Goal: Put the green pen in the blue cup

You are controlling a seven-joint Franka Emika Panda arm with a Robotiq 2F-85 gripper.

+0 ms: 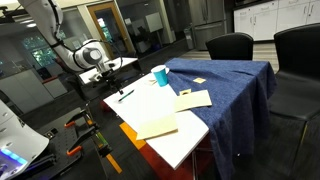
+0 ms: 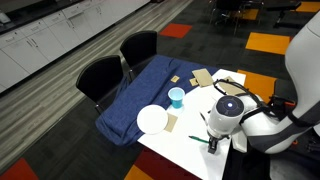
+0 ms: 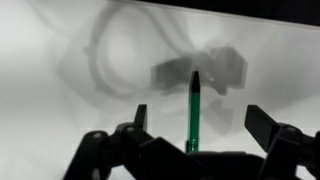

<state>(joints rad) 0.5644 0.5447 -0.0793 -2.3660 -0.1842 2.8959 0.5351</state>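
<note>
- In the wrist view, one end effector enters from the bottom. Its two fingers are spread wide and grip nothing. One green pen lies flat on the white tabletop in the gap between them, touching neither finger.
- In an exterior view, one blue cup stands upright at the edge of a blue cloth. The pen lies on the bare white side, apart from the cup, well away from the pale yellow paper sheets. Two dark chairs stand behind the cloth.
- In an exterior view, the cup stands just beside one round white plate. The pen lies on the tabletop close under the arm's tip. Two chairs face the cloth's far side.
</note>
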